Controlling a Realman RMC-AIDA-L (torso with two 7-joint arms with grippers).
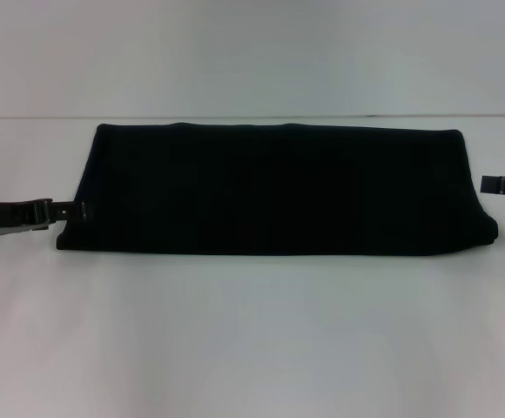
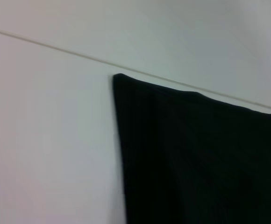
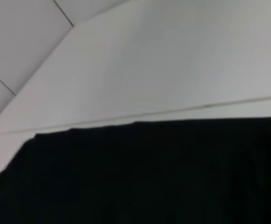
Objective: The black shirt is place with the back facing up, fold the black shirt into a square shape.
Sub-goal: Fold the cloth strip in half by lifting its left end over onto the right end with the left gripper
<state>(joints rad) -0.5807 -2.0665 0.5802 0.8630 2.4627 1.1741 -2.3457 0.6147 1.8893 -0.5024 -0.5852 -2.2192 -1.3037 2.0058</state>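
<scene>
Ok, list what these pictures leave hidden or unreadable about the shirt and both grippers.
- Left gripper: head view, its tips merge with the black shirt; grip unreadable.
- Right gripper: head view, cut off by the picture's edge; finger state unclear.
- Both wrist views: no fingers appear, only shirt and white table.
- Shirt's folded layers, sleeves and collar: hidden under its own top layer in every view.

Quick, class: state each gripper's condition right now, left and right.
Left gripper: at the black shirt's left edge; cannot be told.
Right gripper: just off the shirt's right edge; cannot be told.
</scene>
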